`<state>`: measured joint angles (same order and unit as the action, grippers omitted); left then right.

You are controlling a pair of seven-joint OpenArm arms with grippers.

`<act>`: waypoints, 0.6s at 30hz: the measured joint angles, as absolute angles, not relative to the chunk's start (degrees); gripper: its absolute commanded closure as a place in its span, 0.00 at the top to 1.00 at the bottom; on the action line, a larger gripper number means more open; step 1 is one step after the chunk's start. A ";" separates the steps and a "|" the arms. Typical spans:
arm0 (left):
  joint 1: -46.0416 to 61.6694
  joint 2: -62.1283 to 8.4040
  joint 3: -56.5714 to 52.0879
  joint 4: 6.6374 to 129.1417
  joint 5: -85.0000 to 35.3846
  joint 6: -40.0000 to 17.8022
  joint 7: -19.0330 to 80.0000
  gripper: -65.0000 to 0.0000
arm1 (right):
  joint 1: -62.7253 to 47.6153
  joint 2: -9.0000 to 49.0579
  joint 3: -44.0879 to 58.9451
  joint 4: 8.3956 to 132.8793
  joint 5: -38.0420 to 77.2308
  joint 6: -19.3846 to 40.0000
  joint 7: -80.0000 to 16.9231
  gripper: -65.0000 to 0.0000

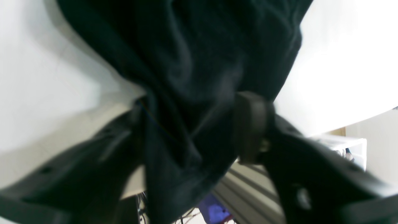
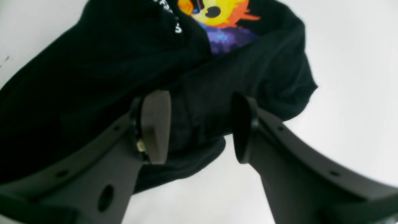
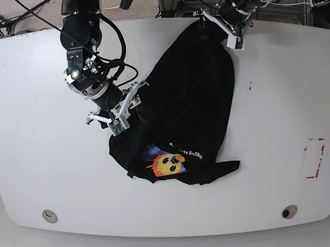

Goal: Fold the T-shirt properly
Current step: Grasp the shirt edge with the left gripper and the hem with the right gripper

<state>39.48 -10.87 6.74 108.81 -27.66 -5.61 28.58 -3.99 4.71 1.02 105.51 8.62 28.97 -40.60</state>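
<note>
The black T-shirt (image 3: pixel 191 100) lies crumpled on the white table (image 3: pixel 46 161), stretched from the far edge to the near middle. Its yellow-orange face print (image 3: pixel 168 164) faces up near the front and also shows in the right wrist view (image 2: pixel 217 15). My left gripper (image 3: pixel 218 25) is at the far edge, its jaws closing around a gathered bunch of the T-shirt (image 1: pixel 192 62), which fills the gap of the left gripper (image 1: pixel 194 121). My right gripper (image 3: pixel 126 106) sits at the shirt's left edge. The right gripper (image 2: pixel 202 124) is open, its fingers hovering above the T-shirt (image 2: pixel 93 62).
A red outlined rectangle (image 3: pixel 313 158) is marked on the table at the right. Cables and frame rails (image 1: pixel 248 186) run behind the far edge. Two small round holes (image 3: pixel 48 216) sit near the front edge.
</note>
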 measured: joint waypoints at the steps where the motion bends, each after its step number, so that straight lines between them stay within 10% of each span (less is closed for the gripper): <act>1: 39.55 -10.85 6.74 108.81 -27.68 -5.58 28.67 0.25 | -3.31 4.43 0.84 104.09 7.88 29.04 -40.80 0.47; 7: 39.51 -11.05 6.63 108.77 -27.66 -5.58 28.71 0.00 | -2.09 4.14 -1.74 100.22 7.25 28.99 -40.64 0.47; 18: 39.53 -11.51 6.59 108.77 -27.55 -5.63 28.75 0.00 | 4.34 2.52 12.69 90.37 7.20 26.59 -40.62 0.47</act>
